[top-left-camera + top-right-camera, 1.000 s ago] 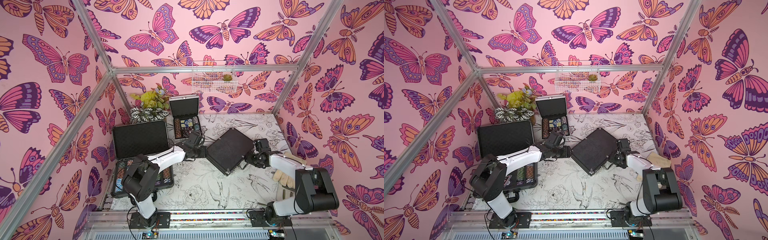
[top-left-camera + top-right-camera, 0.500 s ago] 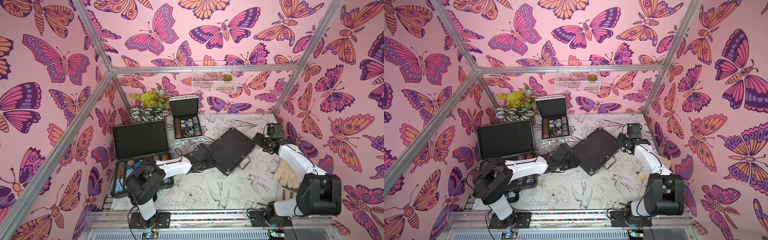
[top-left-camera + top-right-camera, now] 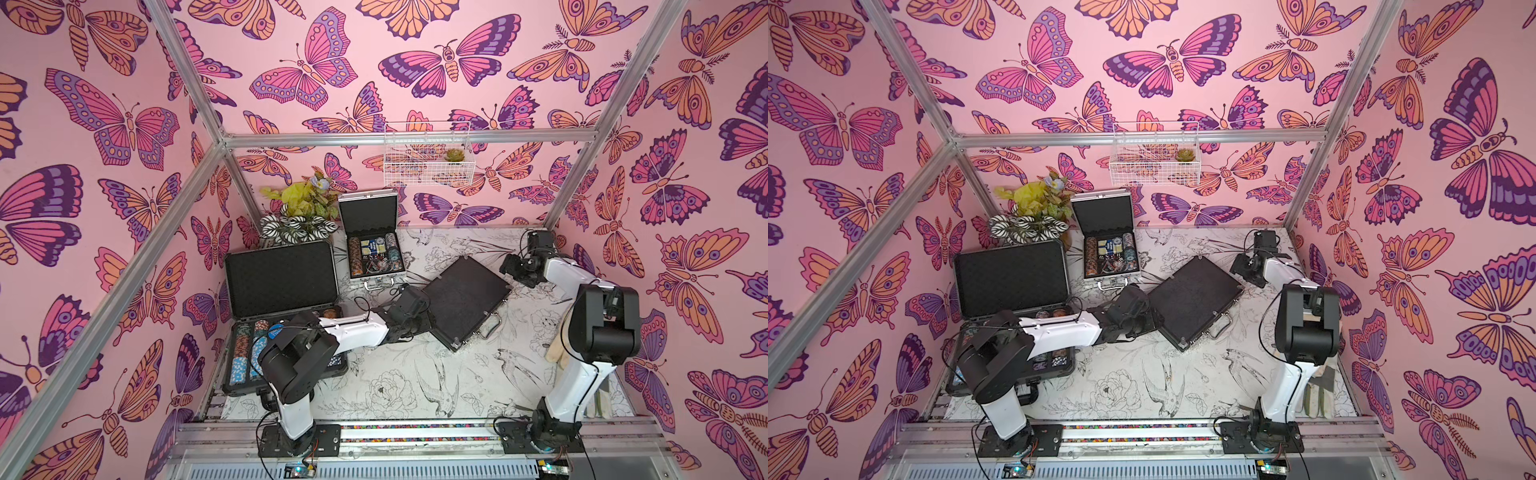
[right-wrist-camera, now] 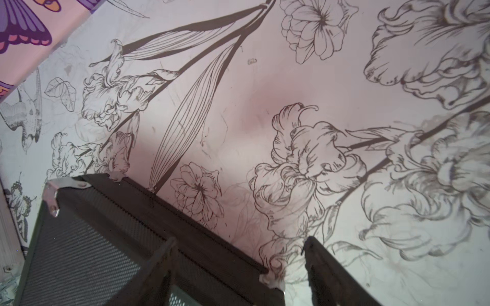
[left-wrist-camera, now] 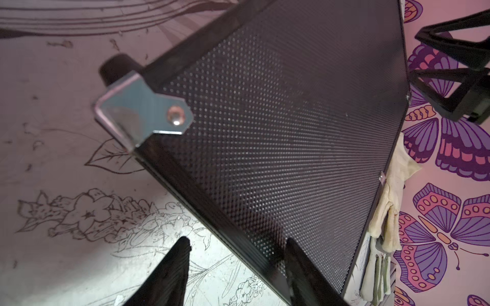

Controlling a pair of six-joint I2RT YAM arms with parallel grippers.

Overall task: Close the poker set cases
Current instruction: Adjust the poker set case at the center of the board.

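Black silver-trimmed case (image 5: 278,132) beside left tool (image 5: 237,239)

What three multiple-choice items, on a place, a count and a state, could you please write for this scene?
1. Where is the white wire basket?
A. lying on a closed case
B. on the back wall
C. inside an open case

2. How many cases stand open?
A. one
B. two
C. three

3. How is the medium black case?
A. shut, lying flat
B. open, lid raised
C. standing on edge

Answers:
1 B, it hangs high on that wall.
2 B, the large black case and the small silver case have raised lids.
3 A, only its dotted outer lid shows in both top views.
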